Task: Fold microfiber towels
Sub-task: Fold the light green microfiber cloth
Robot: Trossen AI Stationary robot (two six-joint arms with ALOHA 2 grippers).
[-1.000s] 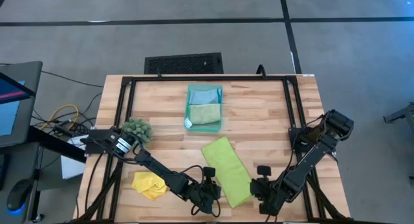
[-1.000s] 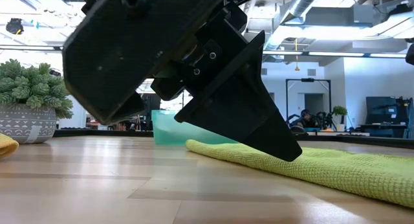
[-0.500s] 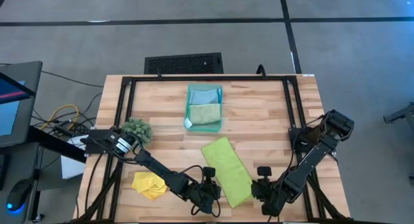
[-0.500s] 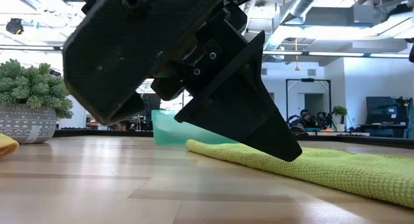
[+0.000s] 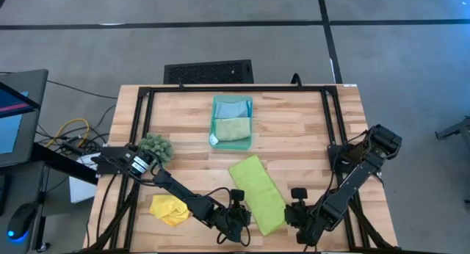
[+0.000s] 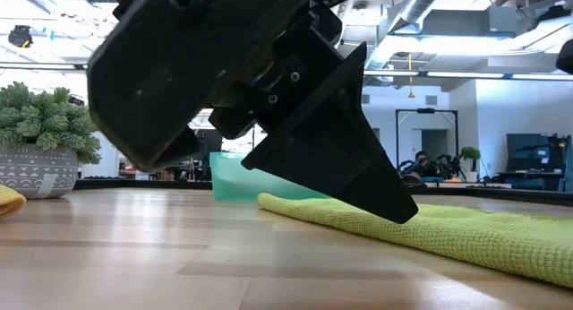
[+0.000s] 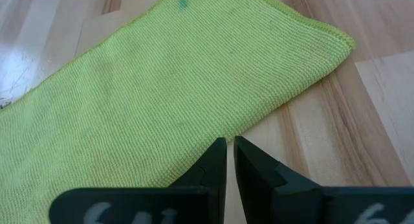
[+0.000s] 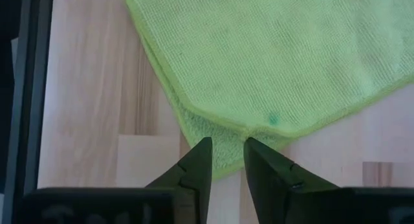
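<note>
The lime green towel (image 5: 258, 193) is lying folded into a long strip, running diagonally across the lower centre of the bench (image 5: 294, 129) in the high view. The left end effector (image 5: 240, 215) is sitting at the strip's lower left edge with its fingers (image 7: 217, 160) nearly touching each other, gripping nothing; its wrist view is showing the tips just off the cloth's edge. The right end effector (image 5: 295, 212) is hovering at the strip's lower right corner, fingers (image 8: 199, 160) standing narrowly apart over the folded edge, not pinching it. The yellow towel (image 5: 169, 208) is lying crumpled at the lower left. The light blue towel (image 5: 231, 107) and pale sage towel (image 5: 233, 129) are resting in the teal tray (image 5: 252, 120), upper centre.
</note>
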